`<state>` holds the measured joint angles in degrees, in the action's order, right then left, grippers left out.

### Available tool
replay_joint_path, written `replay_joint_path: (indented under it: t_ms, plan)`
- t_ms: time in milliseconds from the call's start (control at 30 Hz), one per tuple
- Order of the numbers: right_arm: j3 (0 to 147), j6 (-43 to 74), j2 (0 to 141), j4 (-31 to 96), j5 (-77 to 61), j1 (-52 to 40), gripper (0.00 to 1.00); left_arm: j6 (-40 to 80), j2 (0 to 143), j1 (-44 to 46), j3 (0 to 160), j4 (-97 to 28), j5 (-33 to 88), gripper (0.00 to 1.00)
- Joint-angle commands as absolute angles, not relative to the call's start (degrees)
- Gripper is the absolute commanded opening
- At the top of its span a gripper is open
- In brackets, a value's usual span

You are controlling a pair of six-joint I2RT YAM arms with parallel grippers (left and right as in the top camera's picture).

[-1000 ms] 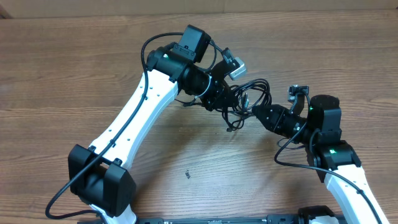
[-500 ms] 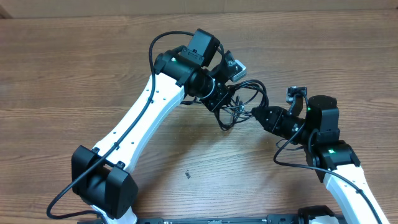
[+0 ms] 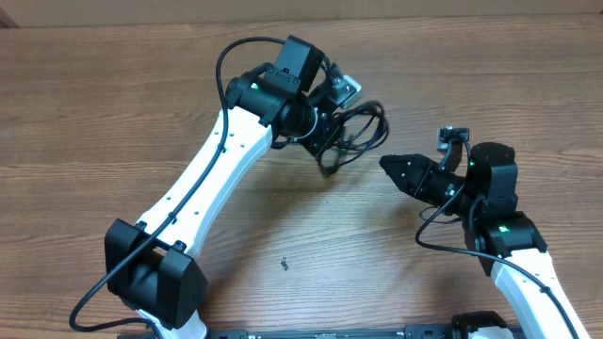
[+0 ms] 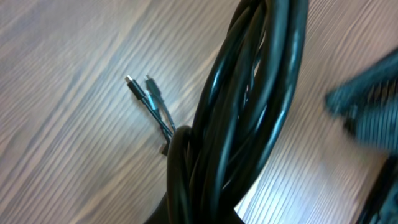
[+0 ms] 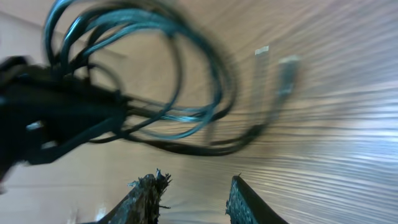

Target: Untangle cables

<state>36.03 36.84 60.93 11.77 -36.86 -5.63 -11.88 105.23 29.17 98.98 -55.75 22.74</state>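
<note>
Left gripper [image 3: 327, 143], clamped on the cables [image 3: 366, 121] at upper centre, could tighten tangles by pulling; right gripper [image 3: 387, 166] gapes empty.

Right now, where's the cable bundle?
Overhead view: the cable bundle is upper-middle, gripped by the left gripper, apart from the right gripper to its lower right.
</note>
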Motion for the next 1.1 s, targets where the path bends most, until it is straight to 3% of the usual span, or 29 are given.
replay_joint_path:
  t_ms: [0,67,333,533,833,1067]
  plan:
    - [37.1,45.5,60.9,9.7,-42.9,-5.5,0.35,-7.2,103.6,29.3,99.9,-52.1,30.9,0.04]
    - [37.1,53.6,60.9,9.7,-44.3,-5.5,0.35,-4.5,103.6,29.5,99.9,-49.2,32.8,0.04]
    - [37.1,61.4,60.9,9.7,-44.7,-5.5,0.34,-4.5,103.7,34.0,99.9,-47.7,32.6,0.04]
    - [37.1,61.5,60.9,9.5,-44.0,-5.5,0.2,-7.7,103.7,36.0,99.9,-48.7,32.6,0.04]
    - [37.1,61.4,60.9,9.7,-38.5,-5.5,0.2,-7.7,103.7,36.0,99.9,-50.7,42.1,0.04]
    - [37.1,61.3,60.9,9.9,-36.0,-5.5,0.2,-7.9,103.7,36.1,99.9,-51.9,42.2,0.04]
